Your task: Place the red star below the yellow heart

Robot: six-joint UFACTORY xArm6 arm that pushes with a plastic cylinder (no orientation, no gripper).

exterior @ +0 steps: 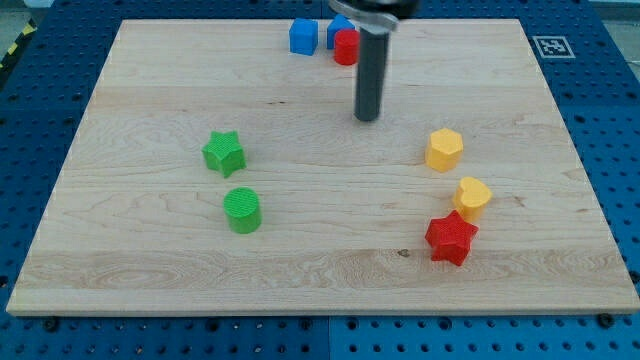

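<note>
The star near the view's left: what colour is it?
Green; the green star shows plainly in the camera view, above the green cylinder.

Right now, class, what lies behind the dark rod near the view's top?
Behind the rod sit a red cylinder and a blue block, both partly covered, so the blue one's shape stays unclear. A blue cube stands uncovered to their left. My tip touches no block.
</note>
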